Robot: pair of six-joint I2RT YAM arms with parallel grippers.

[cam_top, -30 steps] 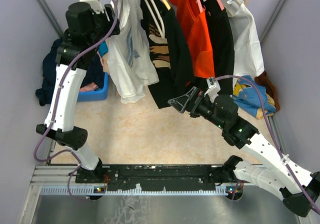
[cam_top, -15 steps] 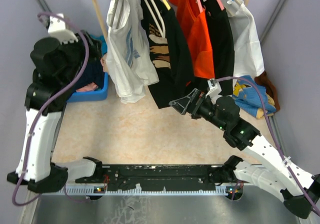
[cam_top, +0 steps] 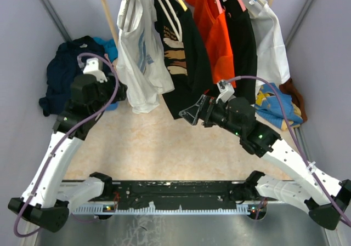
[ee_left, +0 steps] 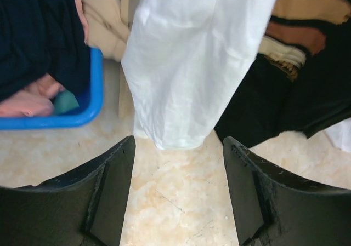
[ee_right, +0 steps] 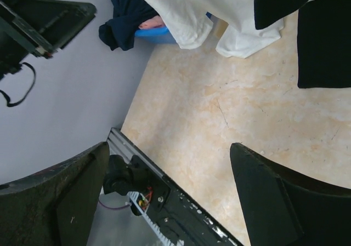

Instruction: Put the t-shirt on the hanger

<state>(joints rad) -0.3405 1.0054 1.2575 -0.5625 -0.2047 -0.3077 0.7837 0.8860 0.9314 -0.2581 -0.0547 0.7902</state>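
Observation:
The white t-shirt (cam_top: 140,54) with a blue print hangs at the left end of the clothes rail, over the pale hanger (cam_top: 124,6) whose wire hook sits on the rail. My left gripper (ee_left: 178,142) is open and empty, well above the floor and just short of the t-shirt's hem (ee_left: 189,65). In the top view the left gripper (cam_top: 116,92) is beside the shirt's lower left edge. My right gripper (cam_top: 192,113) is open in front of the black shirt. In its wrist view the right gripper (ee_right: 170,147) holds nothing, and the t-shirt (ee_right: 186,13) hangs beyond it.
A black shirt with a tan print (cam_top: 178,54), an orange shirt (cam_top: 211,32) and a plain white shirt (cam_top: 269,43) hang to the right. A blue bin (ee_left: 66,117) with dark navy clothes (cam_top: 63,76) stands at left. A yellow-blue garment (cam_top: 277,106) lies at right.
My left arm has swung down from the rail, its gripper now facing the t-shirt's hem. My right gripper has barely moved.

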